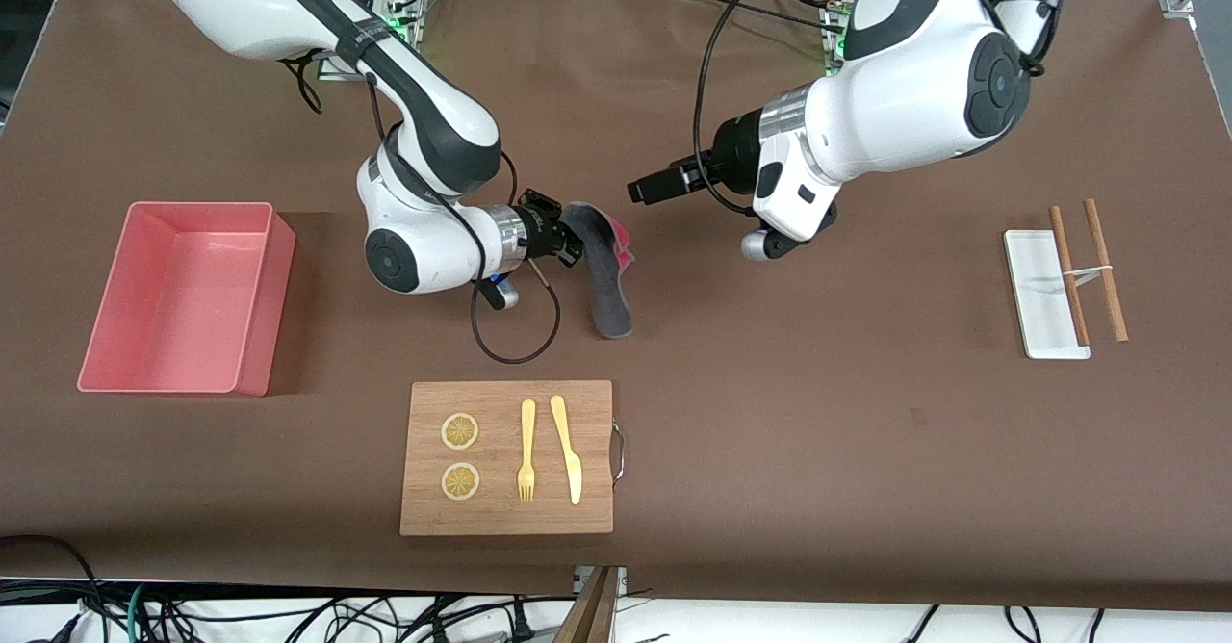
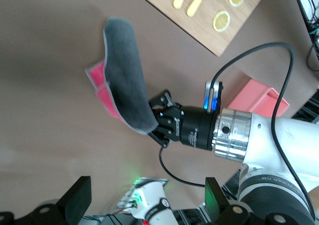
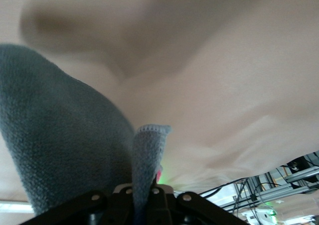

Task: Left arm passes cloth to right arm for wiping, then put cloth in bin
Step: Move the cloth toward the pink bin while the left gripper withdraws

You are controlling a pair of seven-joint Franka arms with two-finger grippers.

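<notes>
In the front view, the cloth (image 1: 604,272) is seen pinched in the right gripper (image 1: 570,236), hanging grey face outward with a pink edge showing, over the bare table (image 1: 818,412) between the two arms. The left gripper (image 1: 643,188) is held in the air just beside the cloth, apart from it, its fingers spread and released. The bin (image 1: 183,298) stands toward the right arm's end of the table. A board (image 1: 507,457) with a fork (image 1: 526,450), a knife (image 1: 567,448) and two lemon slices (image 1: 460,431) lies nearer the camera than the cloth. A tray (image 1: 1043,294) with chopsticks (image 1: 1088,270) lies toward the left arm's end.

In the left wrist view, the right gripper (image 2: 155,120) is shown clenched on the cloth (image 2: 125,75), and the left gripper's own fingers (image 2: 77,201) stand wide apart.

In the right wrist view, a fold of the cloth (image 3: 60,150) is clamped between the fingers (image 3: 127,192).
</notes>
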